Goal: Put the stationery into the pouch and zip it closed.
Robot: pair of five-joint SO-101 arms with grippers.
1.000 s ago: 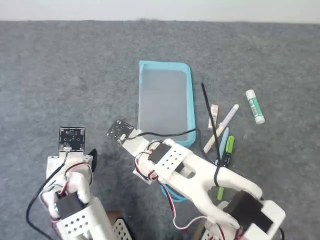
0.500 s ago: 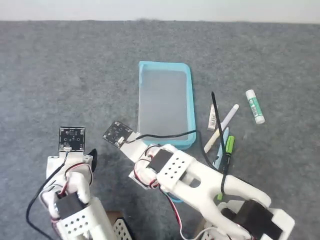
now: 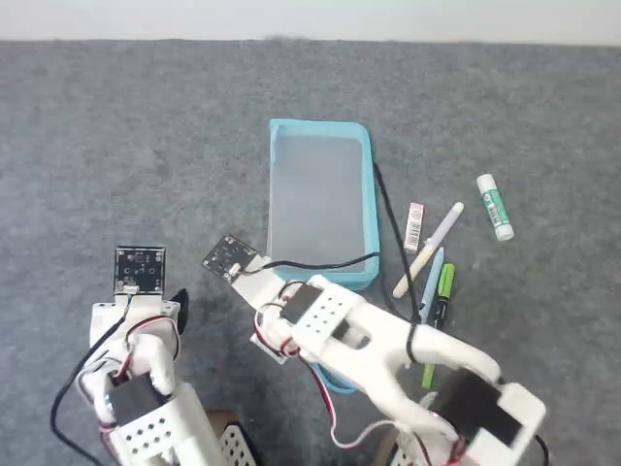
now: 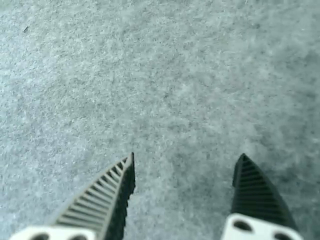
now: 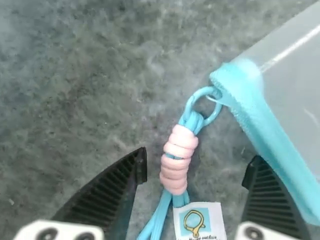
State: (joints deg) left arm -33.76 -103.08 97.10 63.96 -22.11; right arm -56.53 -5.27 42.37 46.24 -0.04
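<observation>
A translucent pouch with a blue rim (image 3: 320, 199) lies flat in the middle of the grey carpet. In the right wrist view its corner (image 5: 250, 95) carries a ring with a pink-beaded blue zipper pull cord (image 5: 177, 160). My right gripper (image 5: 192, 172) is open, with the cord between its fingers, untouched. The right arm (image 3: 340, 330) covers the pouch's near end. To the right of the pouch lie a white pen (image 3: 429, 248), a blue pen (image 3: 433, 270), a green marker (image 3: 443, 286), a small eraser (image 3: 414, 226) and a glue stick (image 3: 495, 206). My left gripper (image 4: 187, 167) is open over bare carpet.
The left arm (image 3: 136, 379) stands at the near left, away from the pouch. A black cable (image 3: 393, 238) from the right arm arcs over the pouch's right edge. A white tag (image 5: 195, 222) hangs on the pull cord.
The right arm has shifted slightly at the pouch's near end and its black cable has swung left toward the pouch. The left arm has not moved.
</observation>
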